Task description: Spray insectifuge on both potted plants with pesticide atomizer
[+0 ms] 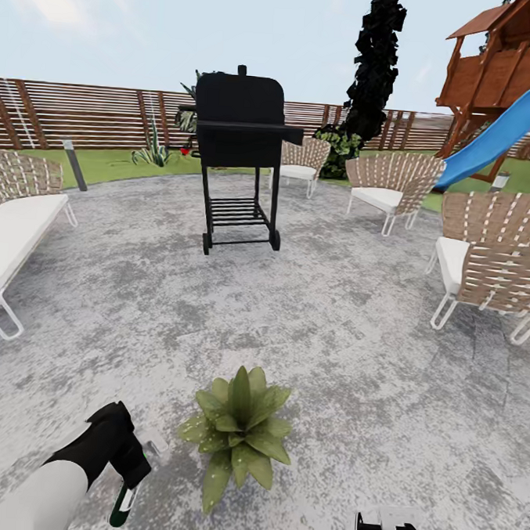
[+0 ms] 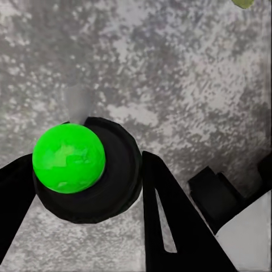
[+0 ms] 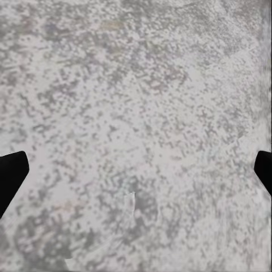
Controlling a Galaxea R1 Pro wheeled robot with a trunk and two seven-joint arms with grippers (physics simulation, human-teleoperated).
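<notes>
Open paving [image 1: 348, 317] around potted plant [image 1: 241, 428]; grill [image 1: 239, 150], chairs [image 1: 497, 259] well apart.

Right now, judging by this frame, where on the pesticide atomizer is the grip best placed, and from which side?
On the dark round body below the trigger head, fingers either side. The left wrist view shows the left gripper already doing this: its black fingers flank the pesticide atomizer, whose cylindrical body suits a sideways pinch. That probably leaves the head free.

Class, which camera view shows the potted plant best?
The head view: the whole potted plant sits on the paving, leaves speckled white. The left wrist view catches one leaf tip at its edge; the right wrist view shows paving.
</notes>
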